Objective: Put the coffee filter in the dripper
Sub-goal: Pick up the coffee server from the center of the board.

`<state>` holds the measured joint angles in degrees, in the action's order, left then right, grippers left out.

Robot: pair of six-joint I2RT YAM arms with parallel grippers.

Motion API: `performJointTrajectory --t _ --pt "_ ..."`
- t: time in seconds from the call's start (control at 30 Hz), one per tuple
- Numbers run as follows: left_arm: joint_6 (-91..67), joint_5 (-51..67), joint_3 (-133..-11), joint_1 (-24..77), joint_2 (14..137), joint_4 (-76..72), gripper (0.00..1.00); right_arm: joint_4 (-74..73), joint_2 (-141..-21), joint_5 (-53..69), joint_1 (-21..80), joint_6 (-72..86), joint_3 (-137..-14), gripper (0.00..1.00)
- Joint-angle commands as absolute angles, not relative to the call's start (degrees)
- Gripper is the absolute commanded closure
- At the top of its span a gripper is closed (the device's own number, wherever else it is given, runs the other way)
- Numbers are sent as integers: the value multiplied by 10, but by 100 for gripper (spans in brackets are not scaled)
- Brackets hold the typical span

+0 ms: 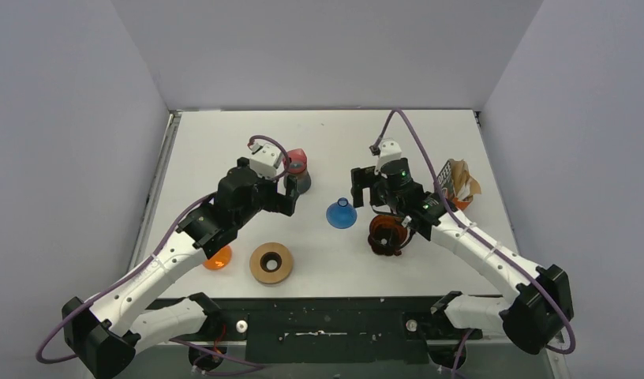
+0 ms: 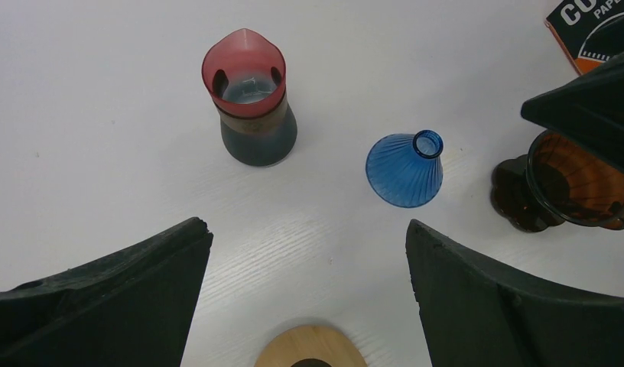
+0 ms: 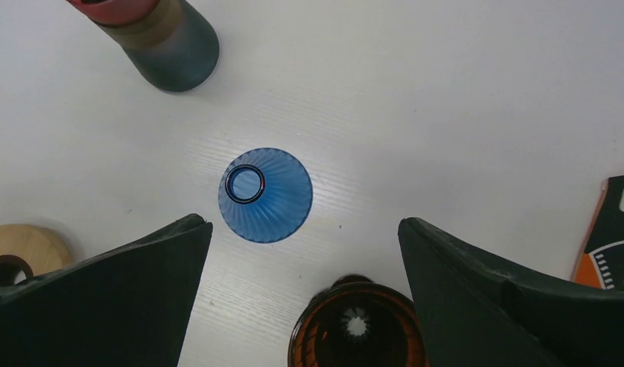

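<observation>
Near edge: both arm bases sit on the dark rail. The left arm (image 1: 157, 268) and right arm (image 1: 477, 249) reach out over the white bench (image 1: 224, 142).

Nearest row, left side: a small translucent orange cone (image 1: 219, 258), half hidden under the left arm. Just beside it to the right lies a flat light-wood ring with a dark centre hole (image 1: 271, 263).

Mid-bench, right of centre: a dark amber translucent dripper (image 1: 384, 235), open side up, with inner ribs showing in the right wrist view. The right arm passes over it in the top view. A little farther and to its left, not touching, is a blue ribbed plastic cone (image 1: 341, 214). It stands wide mouth down, narrow neck up, between the two sets of jaws.

Left jaws: spread wide, gripping nothing, hanging over bare bench. The wood ring is at the bottom of the left wrist view, and the blue cone and carafe are ahead.

Right jaws: spread wide, gripping nothing. The blue cone lies just ahead of the tips in the right wrist view and the amber dripper is at the bottom of it.

Farther, left of centre: an upright dark grey glass carafe with a brown band (image 2: 259, 141). A red translucent dripper (image 2: 244, 69) is seated in its neck. In the top view the left jaws are just beside it.

Farthest, near the right edge of the bench: a black-and-orange packet of brown paper coffee filters (image 1: 458, 183), with filters poking from its open end. It lies apart from the amber dripper and from both sets of jaws.
</observation>
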<state>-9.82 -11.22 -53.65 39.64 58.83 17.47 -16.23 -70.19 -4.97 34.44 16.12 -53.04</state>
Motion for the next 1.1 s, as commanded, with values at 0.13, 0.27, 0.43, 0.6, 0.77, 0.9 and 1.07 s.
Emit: performJointTrajectory --t 0.13,0.27,0.43,0.6,0.77,0.9,1.07 --pt "-113 -147 -550 395 564 160 3 -250 -612 -115 356 151 -600 0" --pt "-144 -159 -549 388 574 152 3 -278 -604 -102 356 151 -639 0" --pt "-170 -133 -591 348 627 171 3 -285 -603 -75 356 146 -667 0" --pt "-184 -108 -641 301 681 188 3 -284 -600 -72 354 143 -667 0" --pt "-192 -92 -693 276 746 202 6 -274 -587 -64 353 136 -649 0" --pt "-190 -81 -748 267 806 234 13 -273 -577 -73 351 145 -637 0" --pt "-188 -72 -825 259 889 281 19 -279 -575 -51 350 150 -627 0"
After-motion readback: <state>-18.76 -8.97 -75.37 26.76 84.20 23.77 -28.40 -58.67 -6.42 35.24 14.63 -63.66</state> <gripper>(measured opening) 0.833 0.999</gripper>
